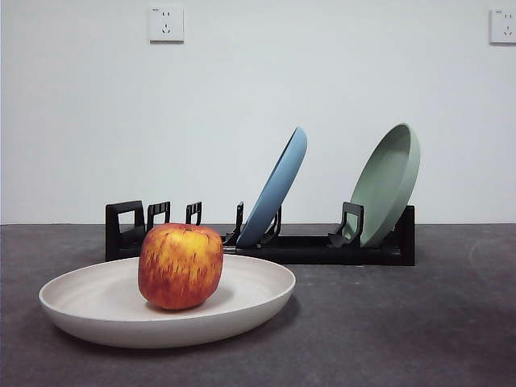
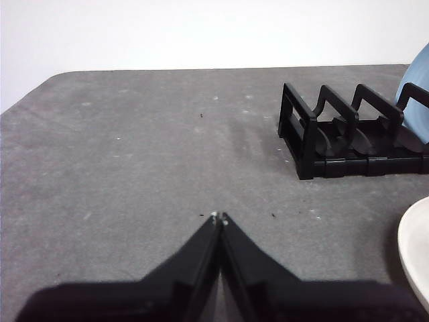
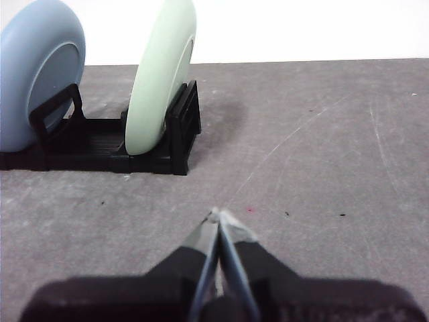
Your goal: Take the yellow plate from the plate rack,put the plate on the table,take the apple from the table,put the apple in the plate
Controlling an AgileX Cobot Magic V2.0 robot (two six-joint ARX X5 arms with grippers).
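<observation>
on the table (image 1: pixel 451 322), one apple (image 1: pixel 181 266) fills one yellow plate (image 1: pixel 89 302); both hands (image 2: pixel 218 218) (image 3: pixel 218 213) closed, empty.

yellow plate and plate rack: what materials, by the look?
Yellow plate: matte cream with faint specks and no glaze shine, so probably melamine or fibre-composite plastic, though ceramic can't be ruled out. Plate rack: black, with thin moulded dividers and a soft sheen, likely injection-moulded plastic.

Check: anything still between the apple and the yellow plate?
No. The apple already sits in the yellow plate on the table, ahead of the plate rack. Left claw and right claw are shut, holding nothing.
</observation>
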